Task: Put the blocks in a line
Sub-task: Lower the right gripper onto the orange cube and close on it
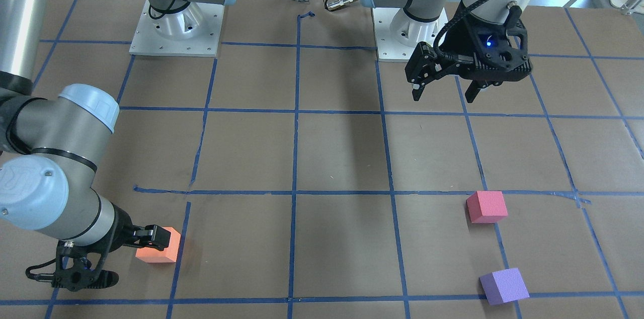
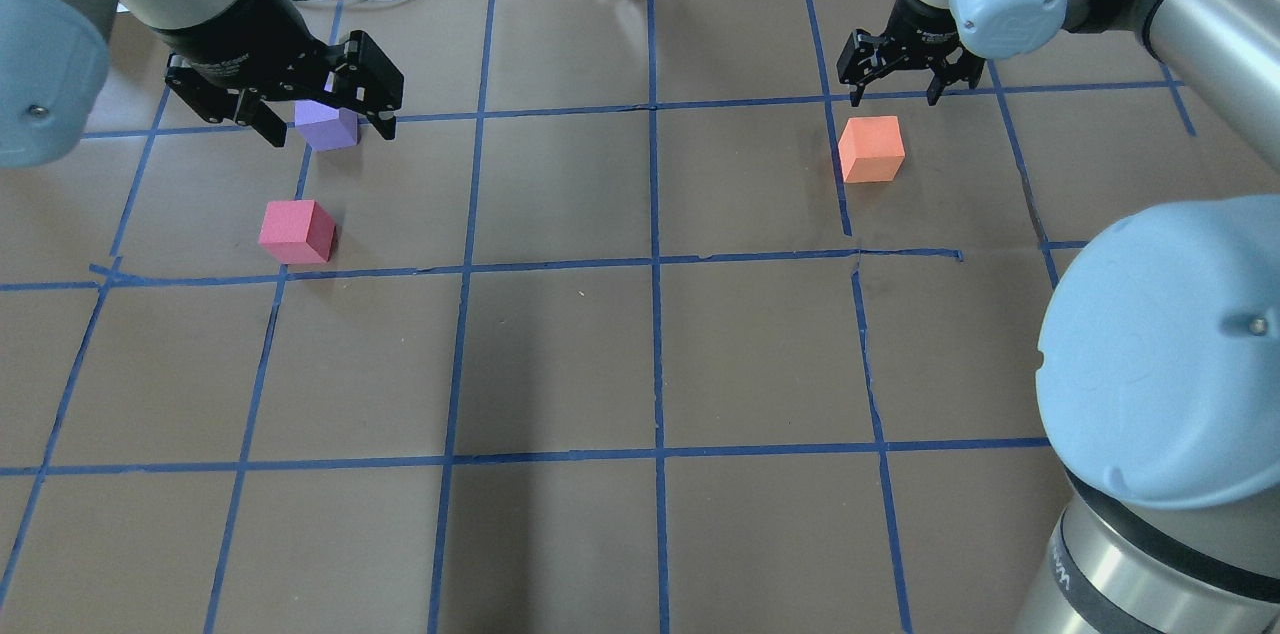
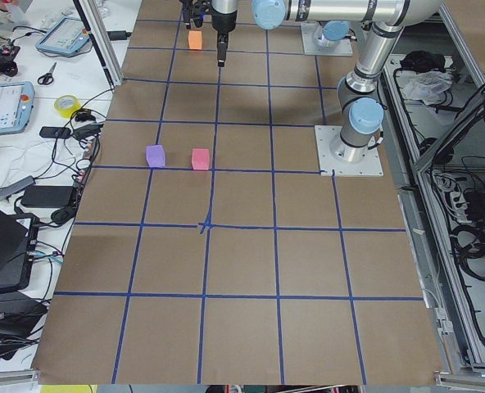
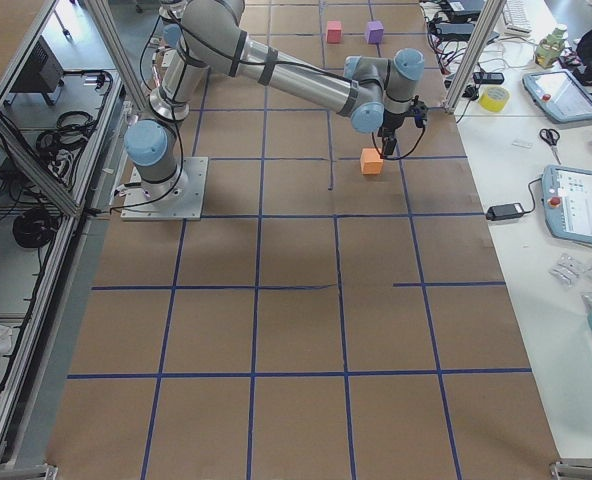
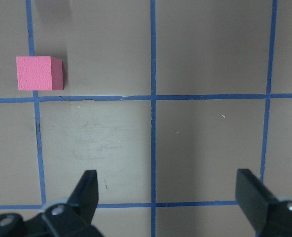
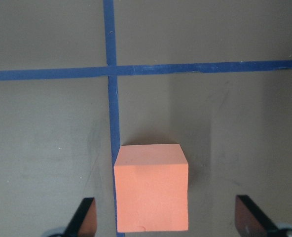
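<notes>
Orange block point(image 6: 151, 192) below spread jaws of right gripper point(image 2: 895, 99) — gap each side.

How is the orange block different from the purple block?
The orange foam cube sits alone on the robot's right side; the purple foam cube sits on its left, near the pinkish-red foam cube. The open right end effector is close by the orange one; the open left end effector is well away from the purple one. Both look the same size and shape.
</notes>
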Controlling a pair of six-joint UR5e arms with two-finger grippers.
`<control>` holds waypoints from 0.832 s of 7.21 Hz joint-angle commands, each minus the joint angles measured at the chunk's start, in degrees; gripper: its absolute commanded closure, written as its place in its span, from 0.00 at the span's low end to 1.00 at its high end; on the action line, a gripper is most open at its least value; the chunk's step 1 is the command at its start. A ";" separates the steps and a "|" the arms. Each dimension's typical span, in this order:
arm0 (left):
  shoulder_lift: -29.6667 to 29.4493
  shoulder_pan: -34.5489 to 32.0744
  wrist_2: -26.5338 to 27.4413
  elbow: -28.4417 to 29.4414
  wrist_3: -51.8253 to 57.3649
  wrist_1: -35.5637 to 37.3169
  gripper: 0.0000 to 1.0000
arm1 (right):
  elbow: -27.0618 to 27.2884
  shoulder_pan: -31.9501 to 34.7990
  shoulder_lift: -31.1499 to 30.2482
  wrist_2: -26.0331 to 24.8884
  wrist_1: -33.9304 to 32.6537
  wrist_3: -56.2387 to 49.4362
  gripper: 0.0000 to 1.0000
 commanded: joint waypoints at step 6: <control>0.00 0.00 0.00 -0.04 0.00 0.04 0.00 | 1.81 0.36 3.99 0.77 -3.93 0.20 0.39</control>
